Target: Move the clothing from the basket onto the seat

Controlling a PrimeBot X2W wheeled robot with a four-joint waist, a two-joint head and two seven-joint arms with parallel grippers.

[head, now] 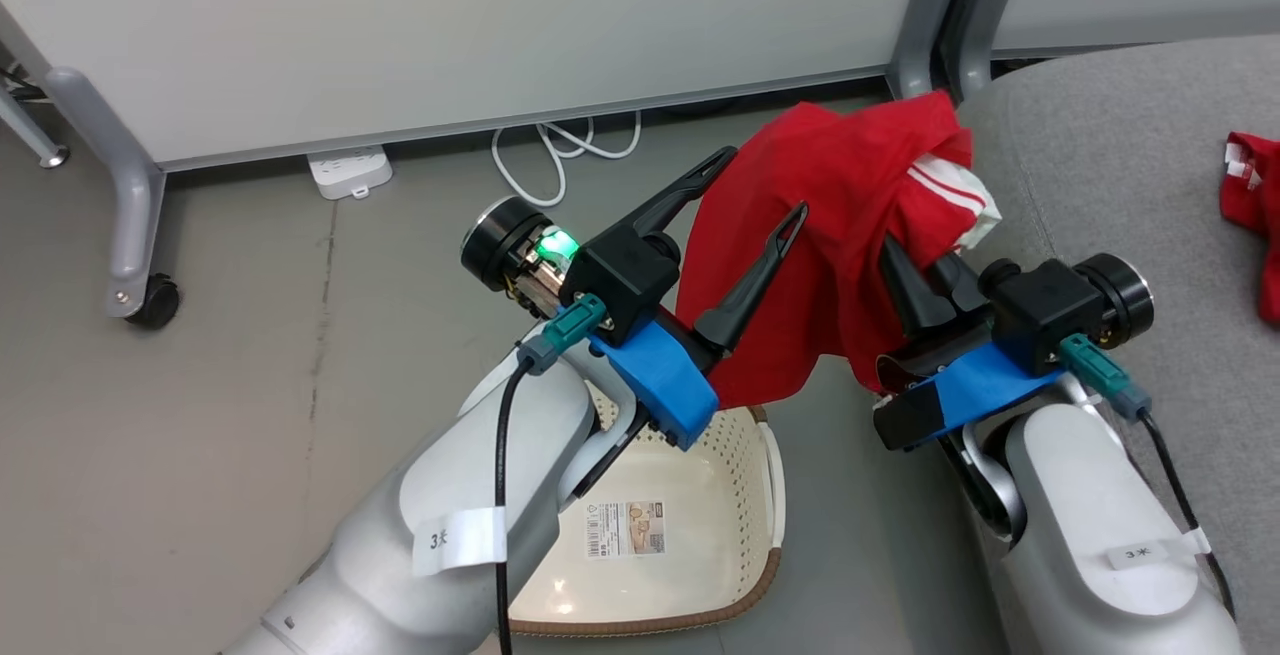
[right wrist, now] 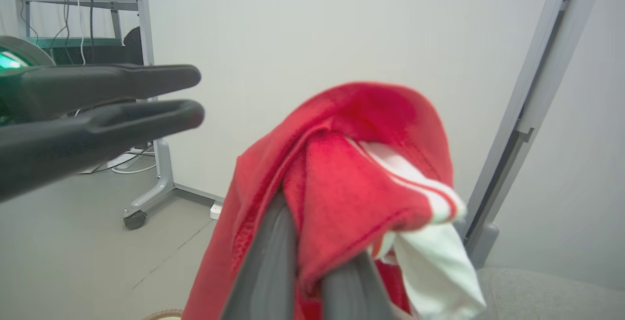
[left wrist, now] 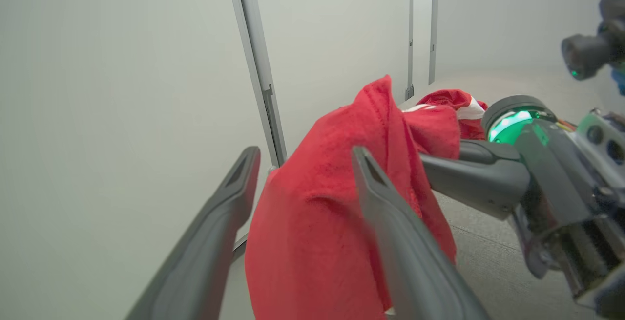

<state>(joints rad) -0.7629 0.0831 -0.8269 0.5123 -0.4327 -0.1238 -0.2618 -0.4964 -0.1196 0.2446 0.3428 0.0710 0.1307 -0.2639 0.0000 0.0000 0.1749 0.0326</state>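
Above grey floor (head: 250, 385) at left edge of seat (head: 1100, 185) — soft, light clothing (head: 820, 235) clamped in right gripper (head: 910, 280), left gripper (head: 762, 187) splayed free — hold bunched folds.

Red clothing (head: 830, 235) held aloft
Draped over the pinched tips of the right claw (head: 915, 270); cream basket (head: 745, 455) under left claw (head: 765, 183); grey seat (head: 1100, 165) just right.

Bright, even light; the near left gripper (left wrist: 305, 163) looks blurred.

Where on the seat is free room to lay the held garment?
The seat is bare between its rounded corner and the other red garment at the far right. Crowded around the right gripper, where the held garment hangs.
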